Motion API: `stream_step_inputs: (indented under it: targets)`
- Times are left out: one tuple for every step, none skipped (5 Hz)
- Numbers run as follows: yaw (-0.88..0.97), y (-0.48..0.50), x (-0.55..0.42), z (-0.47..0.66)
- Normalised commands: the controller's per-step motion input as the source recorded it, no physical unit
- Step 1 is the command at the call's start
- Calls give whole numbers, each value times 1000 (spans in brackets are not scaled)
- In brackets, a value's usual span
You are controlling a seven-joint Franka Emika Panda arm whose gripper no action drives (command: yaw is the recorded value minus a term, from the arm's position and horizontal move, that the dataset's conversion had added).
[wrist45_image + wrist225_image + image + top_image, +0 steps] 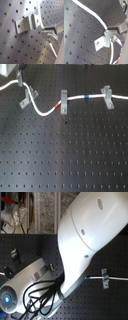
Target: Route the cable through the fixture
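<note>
The white cable (42,112) crosses the black board in the first exterior view. Its red band (56,107) sits just before the middle clip, its blue band (86,97) between the two squarely set clips. The diagonal grey fixture (26,98) stands at the first exterior view's upper left. The cable curves past its prong end; whether it lies between the prongs is unclear. My gripper (20,79) hovers just beyond the fixture, shut on the cable. Both wrist views show the fixture (26,24) (101,43) beside the fingertips, with the cable (89,12) running by.
Two squarely facing grey clips (63,99) (106,96) hold the cable further along. In the second exterior view the white arm (85,237) covers most of the scene; one clip (104,278) with the blue band (88,278) shows at the second exterior view's right.
</note>
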Motion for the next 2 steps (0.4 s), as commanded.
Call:
stream_step_inputs:
  targets:
    - [-74,92,-292,219]
    - [0,18,-58,121]
